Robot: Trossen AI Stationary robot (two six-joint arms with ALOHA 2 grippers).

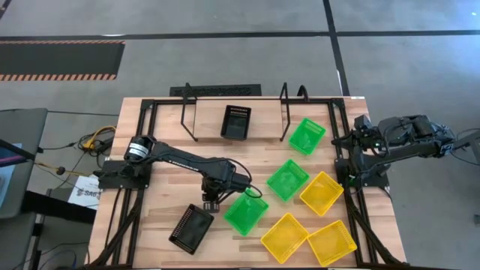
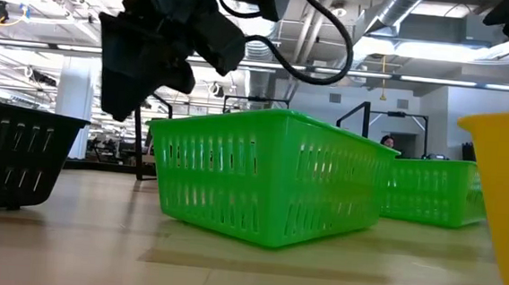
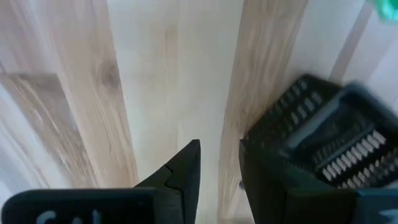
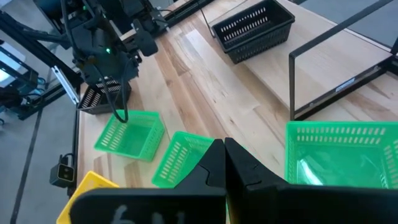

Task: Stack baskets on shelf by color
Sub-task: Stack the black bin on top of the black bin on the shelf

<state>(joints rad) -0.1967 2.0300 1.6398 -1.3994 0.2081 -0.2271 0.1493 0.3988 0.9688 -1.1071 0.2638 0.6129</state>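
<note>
On the shelf (image 1: 210,120) at the table's far side stands one black basket (image 1: 236,122). A second black basket (image 1: 192,228) rests on the table near the front left. Three green baskets (image 1: 246,213) (image 1: 287,179) (image 1: 307,136) and three yellow ones (image 1: 322,193) (image 1: 285,237) (image 1: 331,242) lie scattered over the table's right half. My left gripper (image 1: 210,199) hovers open, pointing down, between the near black basket (image 3: 311,118) and the nearest green basket (image 2: 270,175); only bare wood shows between its fingers (image 3: 221,168). My right gripper (image 4: 224,162) is shut and drawn back at the right edge.
The shelf's black wire uprights (image 1: 186,112) (image 1: 285,112) stand at either end of its plank. Bare tabletop (image 1: 172,187) lies under my left arm. A green basket (image 4: 339,152) sits to the left of my right gripper, beside the shelf's right upright.
</note>
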